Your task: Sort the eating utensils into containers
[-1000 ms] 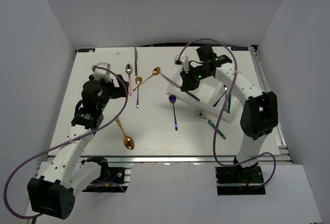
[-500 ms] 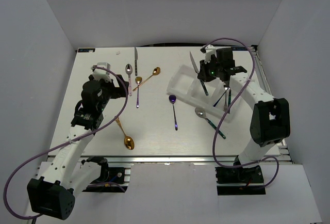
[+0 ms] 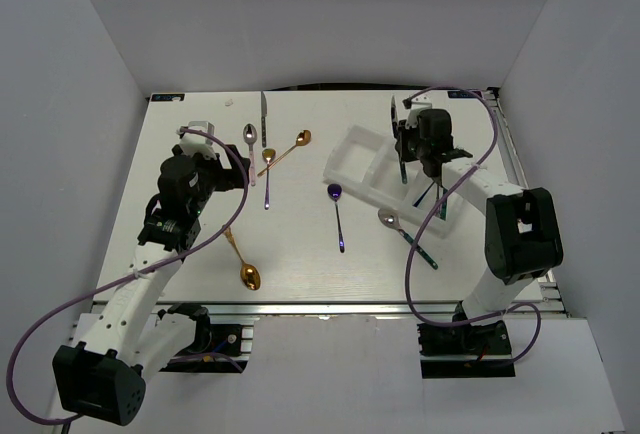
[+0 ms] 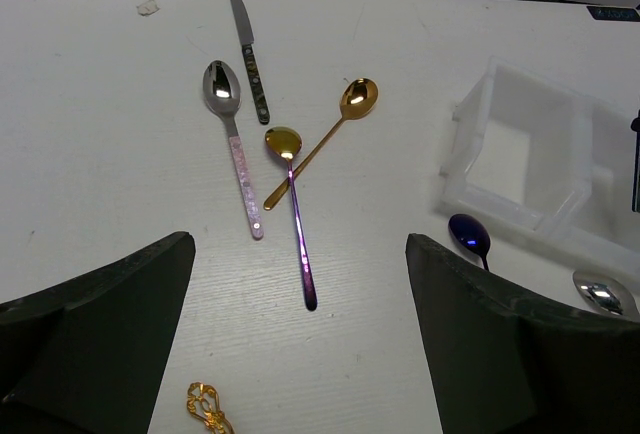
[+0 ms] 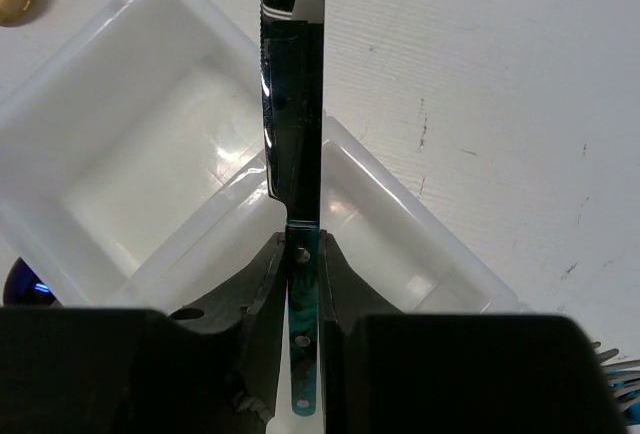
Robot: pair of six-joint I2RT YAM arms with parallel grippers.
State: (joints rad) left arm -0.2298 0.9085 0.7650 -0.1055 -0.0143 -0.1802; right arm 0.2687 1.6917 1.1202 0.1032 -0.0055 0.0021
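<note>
My right gripper [image 5: 302, 254] [image 3: 405, 146] is shut on the teal iridescent handle of a knife [image 5: 293, 74], whose blade points away from me above the white tray [image 5: 130, 169] [image 3: 352, 159], over the wall between two compartments. My left gripper [image 4: 300, 354] [image 3: 215, 179] hangs open over the table with nothing between its fingers. Beyond it lie a pink-handled silver spoon [image 4: 222, 89], a knife [image 4: 250, 59], a gold spoon [image 4: 357, 97] and a gold-bowled spoon with a purple handle [image 4: 300, 244]. A purple spoon [image 3: 338, 209] lies beside the tray.
Forks [image 3: 436, 192] rest in the tray's rightmost compartment. A silver spoon with a green handle [image 3: 405, 236] lies in front of the tray. A gold spoon [image 3: 246, 272] lies near the table's front edge. White walls enclose the table on three sides.
My right arm has carried the knife from the tray's left end to the right, turning the blade to point away. The left arm has not moved.
</note>
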